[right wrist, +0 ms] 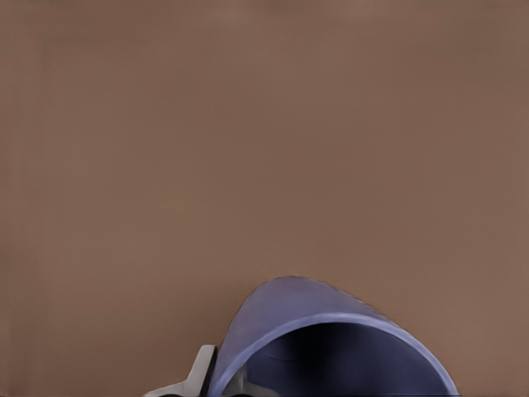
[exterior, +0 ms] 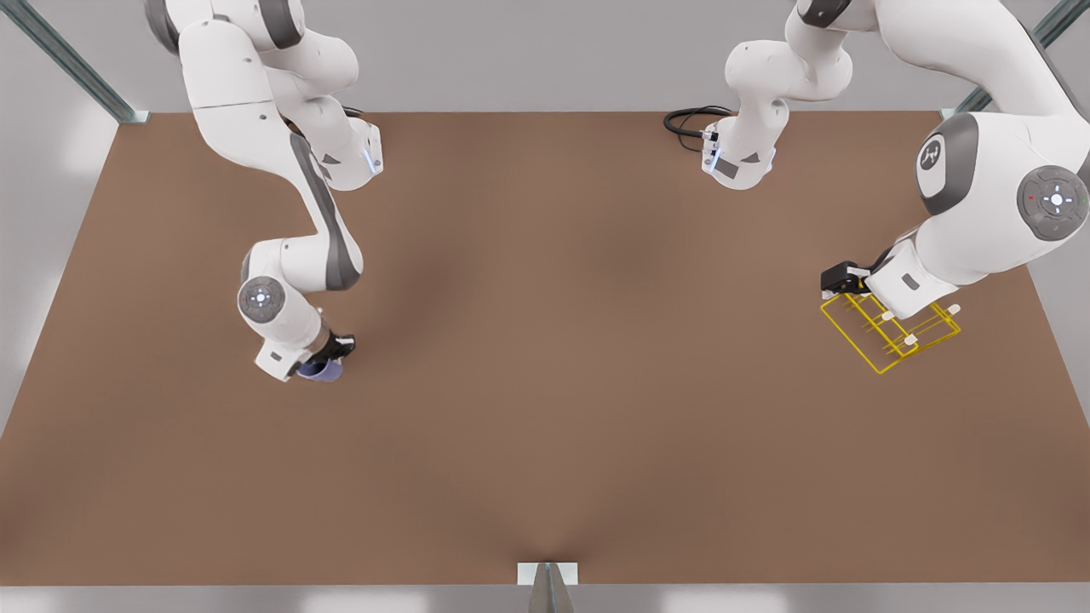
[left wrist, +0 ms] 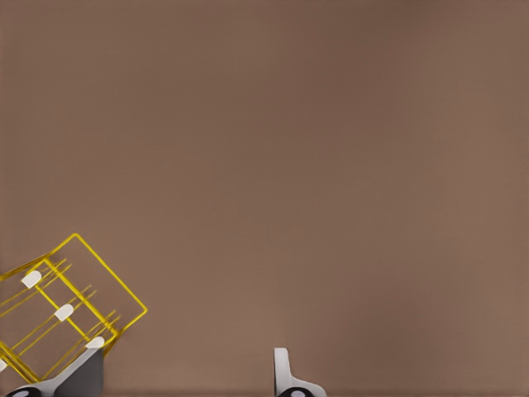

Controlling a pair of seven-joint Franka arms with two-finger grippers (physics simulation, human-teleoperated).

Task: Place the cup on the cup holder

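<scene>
Both arms are engaged: the right gripper (exterior: 328, 362) clenches the cup (exterior: 322, 369), the left gripper (left wrist: 186, 382), jaws spread, is at the cup holder's edge, so carry the cup level across the surface (exterior: 545, 340).

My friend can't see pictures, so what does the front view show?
On a brown table, the right gripper at the front view's left is at a lavender-blue cup. At the front view's right, the left gripper sits over a yellow wire cup holder.
</scene>
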